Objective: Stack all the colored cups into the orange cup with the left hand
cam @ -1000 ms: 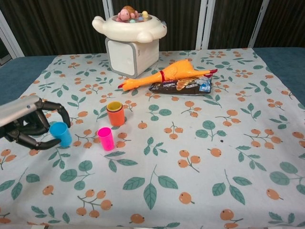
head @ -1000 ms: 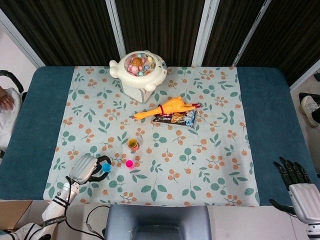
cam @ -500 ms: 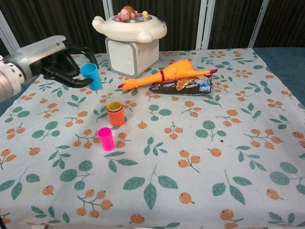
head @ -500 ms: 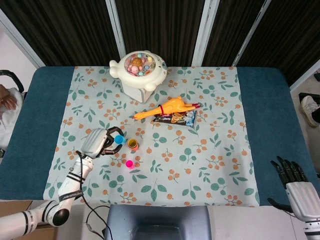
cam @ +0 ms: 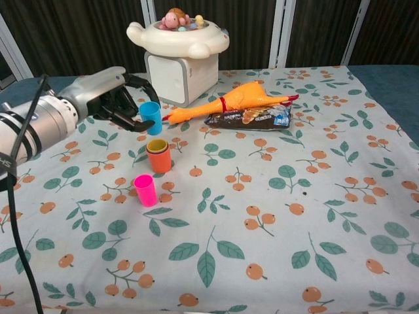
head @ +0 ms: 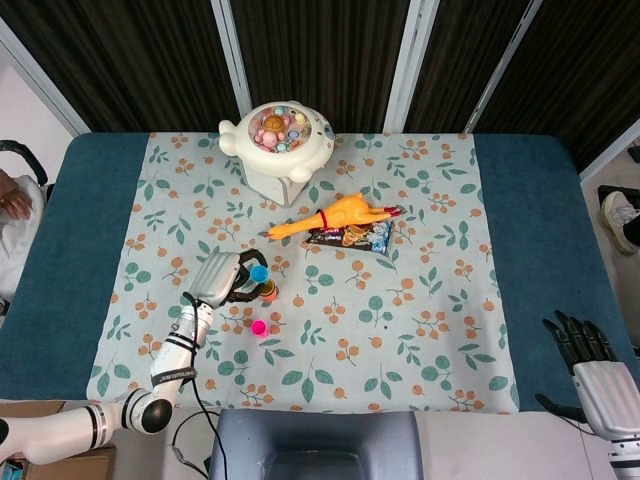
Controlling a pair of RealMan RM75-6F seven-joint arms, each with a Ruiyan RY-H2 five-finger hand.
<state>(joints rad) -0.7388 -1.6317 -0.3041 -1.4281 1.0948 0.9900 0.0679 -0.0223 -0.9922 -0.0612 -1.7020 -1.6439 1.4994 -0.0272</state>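
The blue cup [cam: 151, 118] is hanging upright in the air just above the orange cup [cam: 158, 157], which is standing on the worktop [cam: 314, 216] with a yellow one nested in it; the left hand [cam: 115, 99] is gripping the blue cup, its fingers [cam: 133, 120] curled round it; the pink cup [cam: 145, 190] is standing near the orange one; the right hand [head: 595, 375] is raised at the worktop's edge, fingers spread and holding nothing.

The left hand [cam: 111, 98] is raised, fingers curled around a blue cup [cam: 151, 118]; its forearm slants down behind. The right hand [head: 590, 365] is raised too, fingers spread.
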